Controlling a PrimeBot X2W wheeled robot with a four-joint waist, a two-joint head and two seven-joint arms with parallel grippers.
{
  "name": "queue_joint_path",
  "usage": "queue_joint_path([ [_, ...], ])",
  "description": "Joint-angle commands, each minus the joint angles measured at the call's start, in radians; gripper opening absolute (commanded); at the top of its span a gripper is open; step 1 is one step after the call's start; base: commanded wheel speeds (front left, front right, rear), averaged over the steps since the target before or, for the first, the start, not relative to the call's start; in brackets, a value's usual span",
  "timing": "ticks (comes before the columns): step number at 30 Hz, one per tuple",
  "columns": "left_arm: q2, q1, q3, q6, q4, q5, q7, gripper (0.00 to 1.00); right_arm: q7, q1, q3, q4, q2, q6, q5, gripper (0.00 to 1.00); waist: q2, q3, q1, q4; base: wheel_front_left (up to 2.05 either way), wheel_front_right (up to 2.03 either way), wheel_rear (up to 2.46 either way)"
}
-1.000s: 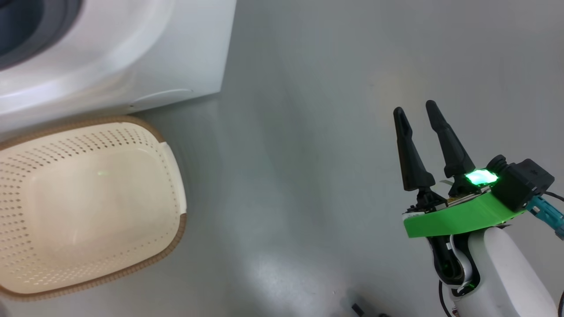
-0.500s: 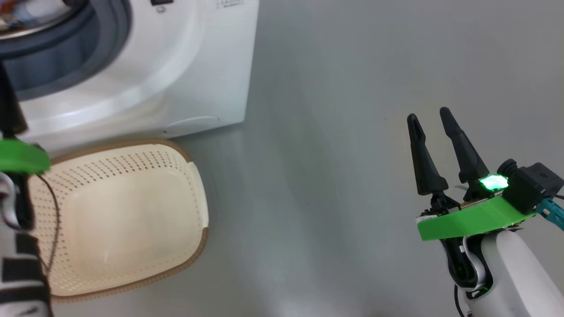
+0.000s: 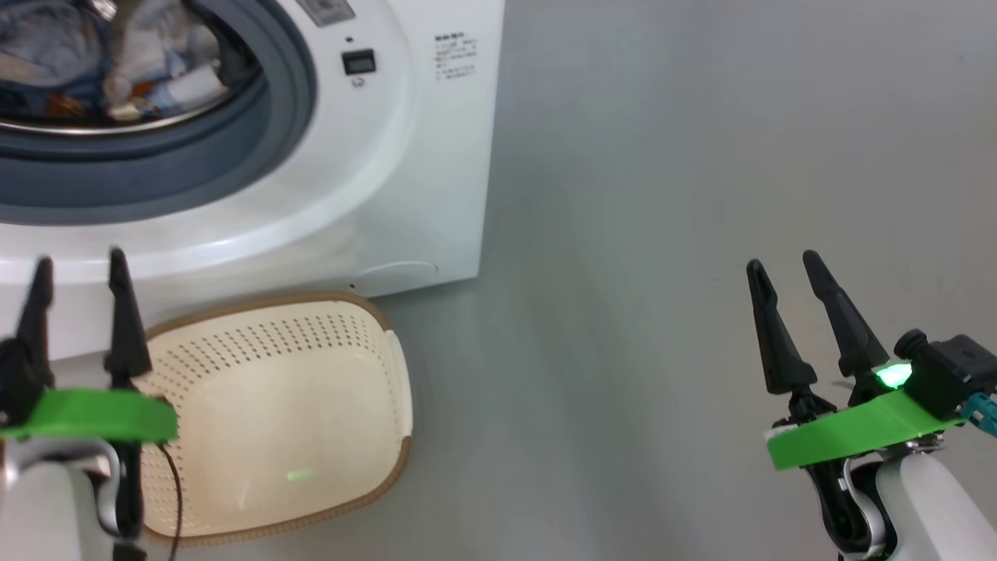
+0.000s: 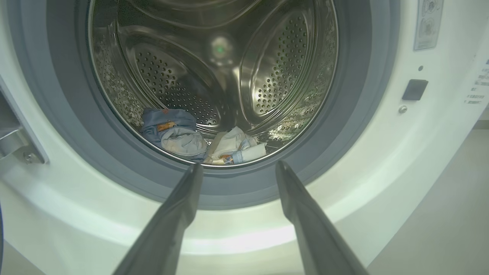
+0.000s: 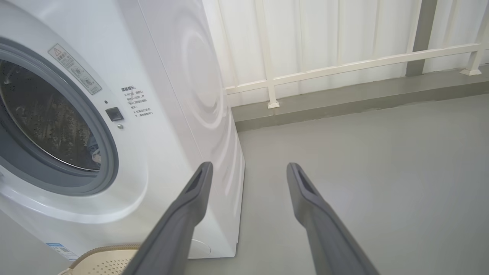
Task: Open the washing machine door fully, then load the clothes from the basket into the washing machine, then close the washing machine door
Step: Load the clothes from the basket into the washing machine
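The washing machine [image 3: 405, 156] stands at the upper left with its round opening uncovered; the washing machine door is out of view. The clothes [image 4: 198, 139], light blue and white, lie at the bottom of the steel drum [image 4: 282, 68] and also show in the head view [image 3: 101, 70]. The basket [image 3: 393, 389] sits on the floor in front of the machine with nothing in it. My left gripper [image 3: 78, 259] is open above the basket's left end, and its own view has it [image 4: 238, 165] pointing at the grey gasket [image 4: 344, 145]. My right gripper [image 3: 782, 261] [image 5: 249, 165] is open over bare floor.
Grey floor [image 3: 662, 195] stretches to the right of the machine. A white railing [image 5: 344, 65] on a low kerb runs along the wall behind. A metal hinge bracket [image 4: 15, 141] sits at the opening's left edge. The basket's rim [image 5: 103, 250] shows below the machine's front corner.
The head camera has swung, so the machine and basket sit further right and lower in its picture. My left gripper has come into view at the lower left. Both grippers stay open.
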Motion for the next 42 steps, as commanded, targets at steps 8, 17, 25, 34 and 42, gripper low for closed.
queue_joint_path([
  [8,-0.006,0.157,0.022,-0.006,-0.091,-0.007,-0.005,1.00,-0.008,0.067,0.004,-0.014,-0.036,0.004,0.010,1.00,0.0000,-0.098,0.0002,0.058,0.00,0.00,0.00],
  [17,-0.030,0.269,0.013,-0.006,-0.171,-0.022,-0.005,1.00,-0.008,0.115,-0.008,-0.017,-0.040,0.004,0.011,1.00,0.0000,-0.148,0.0002,0.071,0.00,0.00,0.00],
  [25,-0.042,0.356,0.022,-0.006,-0.230,-0.036,-0.005,1.00,-0.008,0.154,-0.019,-0.015,-0.041,0.004,0.014,1.00,0.0000,-0.198,0.0002,0.066,0.00,0.00,0.00],
  [34,-0.058,0.425,0.046,-0.006,-0.268,-0.030,-0.005,1.00,-0.008,0.190,-0.029,-0.018,-0.046,0.004,0.015,1.00,0.0000,-0.237,0.0002,0.066,0.00,0.00,0.00],
  [42,-0.068,0.439,0.059,-0.006,-0.275,-0.031,-0.005,1.00,-0.008,0.196,-0.033,-0.023,-0.042,0.004,0.014,1.00,0.0000,-0.241,0.0002,0.060,0.00,0.00,0.00],
])
